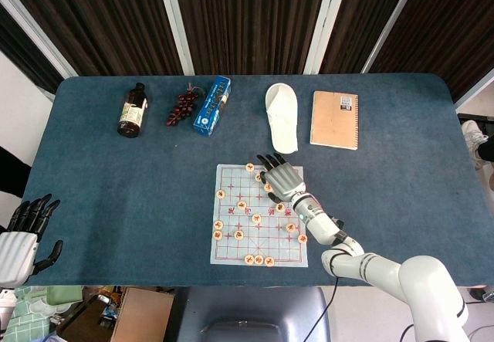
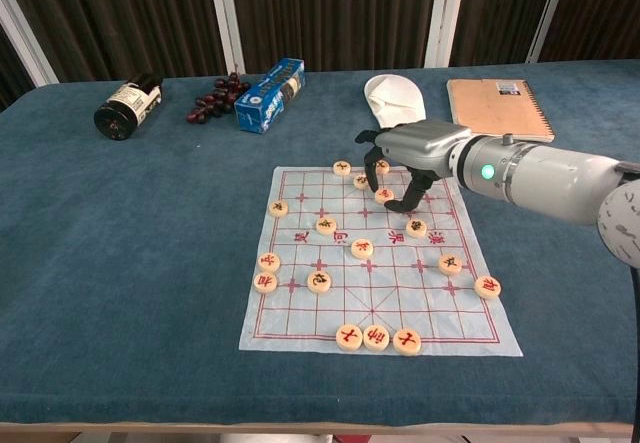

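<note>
The right hand (image 2: pixel 408 153) hovers over the far end of the chess board sheet (image 2: pixel 375 263), palm down, its fingers (image 2: pixel 372 148) spread and curled toward the sheet with nothing between them, so it is released and holds no piece. Just under its fingertips lie three round chess pieces: one (image 2: pixel 384 195) beneath the thumb side, one (image 2: pixel 362 181) just ahead of the fingers, and one (image 2: pixel 342 168) a little further toward the robot's left. Another piece (image 2: pixel 416 228) sits on the near side of the hand, close to the wrist. From the chest view I cannot tell whether any fingertip actually touches a piece. Beyond the hand, off the sheet, a white slipper (image 1: pixel 282 115) lies near the fingertips, with a tan spiral notebook (image 1: pixel 334 119) to its right side. Well away to the hand's left are a blue box (image 1: pixel 211 105), a bunch of dark grapes (image 1: pixel 181 106) and a brown bottle (image 1: pixel 132 110). The left hand (image 1: pixel 21 232) rests far off at the table's near corner, fingers apart and holding nothing.
</note>
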`<state>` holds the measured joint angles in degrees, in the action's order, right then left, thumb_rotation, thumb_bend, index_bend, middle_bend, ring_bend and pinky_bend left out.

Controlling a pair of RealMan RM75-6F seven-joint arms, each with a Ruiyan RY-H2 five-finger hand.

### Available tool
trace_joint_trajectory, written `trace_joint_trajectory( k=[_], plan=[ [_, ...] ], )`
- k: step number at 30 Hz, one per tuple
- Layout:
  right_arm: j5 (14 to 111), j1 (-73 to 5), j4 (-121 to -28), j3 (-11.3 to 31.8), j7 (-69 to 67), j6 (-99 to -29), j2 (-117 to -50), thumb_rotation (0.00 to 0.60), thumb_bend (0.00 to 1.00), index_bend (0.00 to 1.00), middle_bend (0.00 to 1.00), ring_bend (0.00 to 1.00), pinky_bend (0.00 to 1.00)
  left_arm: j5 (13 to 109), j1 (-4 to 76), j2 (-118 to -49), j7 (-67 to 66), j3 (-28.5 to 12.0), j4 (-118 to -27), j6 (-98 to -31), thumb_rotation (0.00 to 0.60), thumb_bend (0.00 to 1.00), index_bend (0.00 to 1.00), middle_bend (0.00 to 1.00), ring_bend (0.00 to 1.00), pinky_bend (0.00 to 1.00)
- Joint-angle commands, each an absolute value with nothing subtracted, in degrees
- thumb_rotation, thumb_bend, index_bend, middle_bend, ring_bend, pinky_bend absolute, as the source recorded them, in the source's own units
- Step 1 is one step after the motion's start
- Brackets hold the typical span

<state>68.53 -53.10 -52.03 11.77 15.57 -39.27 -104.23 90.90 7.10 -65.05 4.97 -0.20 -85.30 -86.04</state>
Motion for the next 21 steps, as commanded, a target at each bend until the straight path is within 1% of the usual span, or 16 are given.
trace_joint_trajectory(
  k=[1, 15, 21],
  plan=[
    [68.20, -53.16, -52.05, 11.88, 15.84, -39.38, -104.24, 0.600, 0.50, 0.56, 0.01, 0.00, 0.00, 90.91, 7.06, -64.99, 5.08, -0.20, -85.28, -86.09, 0.600, 0.41, 0.00, 0.00, 0.00, 0.00],
    [66.54, -53.33, -51.85, 11.72, 17.66, -39.42, -104.60, 0.600, 0.50, 0.58, 0.02, 0.00, 0.00, 90.87, 6.97, -64.98, 4.99, -0.23, -85.27, -86.08, 0.600, 0.41, 0.00, 0.00, 0.00, 0.00],
    [66.83, -53.25, -52.04, 11.68, 17.16, -40.04, -104.46, 0.600, 0.50, 0.61, 0.04, 0.00, 0.00, 90.92, 6.94, -64.91, 5.00, -0.17, -85.30, -86.03, 0.600, 0.41, 0.00, 0.00, 0.00, 0.00]
  ],
)
